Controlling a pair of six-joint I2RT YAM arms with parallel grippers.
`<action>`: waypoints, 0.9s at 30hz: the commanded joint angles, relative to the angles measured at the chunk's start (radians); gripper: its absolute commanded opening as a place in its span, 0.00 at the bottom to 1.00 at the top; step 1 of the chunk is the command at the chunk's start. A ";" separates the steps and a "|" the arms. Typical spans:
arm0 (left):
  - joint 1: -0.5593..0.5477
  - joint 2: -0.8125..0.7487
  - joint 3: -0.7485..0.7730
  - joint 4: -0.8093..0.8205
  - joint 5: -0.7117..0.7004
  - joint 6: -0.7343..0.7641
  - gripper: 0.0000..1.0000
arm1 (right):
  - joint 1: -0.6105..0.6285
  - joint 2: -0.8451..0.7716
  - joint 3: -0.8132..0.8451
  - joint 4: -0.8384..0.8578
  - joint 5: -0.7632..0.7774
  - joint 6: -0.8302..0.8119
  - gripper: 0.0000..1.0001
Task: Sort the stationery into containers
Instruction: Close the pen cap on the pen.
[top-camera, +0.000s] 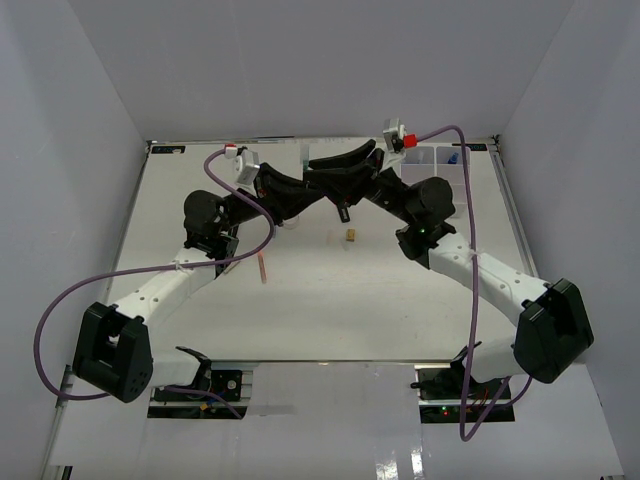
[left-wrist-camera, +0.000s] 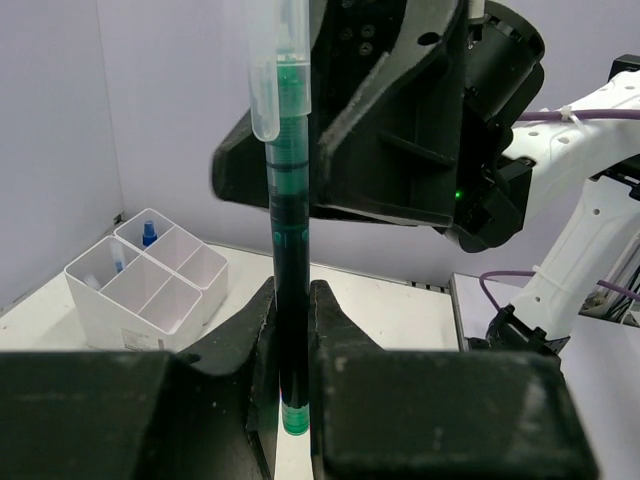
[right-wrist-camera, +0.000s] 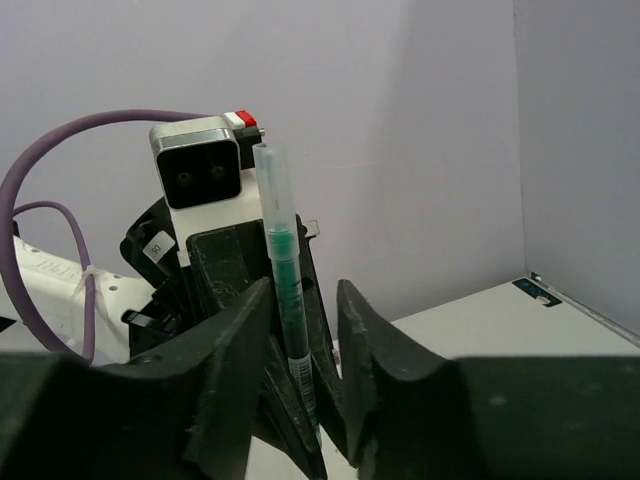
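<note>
Green ink is seen inside a thin pen (left-wrist-camera: 290, 250) with a clear cap, which is held upright between the two arms, above the middle part of the worktop (top-camera: 330, 300) toward its far edge. The left tool (left-wrist-camera: 292, 300) is closed on the lower part of the pen, with both fingers pressed against the barrel, and the green end of the pen is seen just below them. The right tool (right-wrist-camera: 305, 295) is opened moderately, and the same pen is seen standing in the gap between its fingers (right-wrist-camera: 240, 340), nearer to one finger than to the other. Whether that finger is touched by the pen cannot be told.

One white organiser box (top-camera: 430, 158) is placed at the far right corner of the worktop, and a blue-capped bottle (top-camera: 452, 157) is seen in one of its compartments. A pink stick (top-camera: 263, 268) and a small tan block (top-camera: 351, 236) are left lying on the worktop nearer its centre, well apart from both tools.
</note>
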 joint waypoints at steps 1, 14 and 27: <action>-0.005 0.000 0.040 0.040 -0.010 -0.008 0.00 | 0.001 -0.043 0.005 0.009 -0.009 -0.017 0.43; -0.005 -0.071 0.021 -0.187 -0.004 0.135 0.00 | -0.005 -0.278 -0.075 -0.392 0.103 -0.204 0.90; -0.005 -0.174 -0.012 -0.488 0.056 0.318 0.00 | -0.008 -0.298 0.277 -0.926 0.124 -0.360 0.92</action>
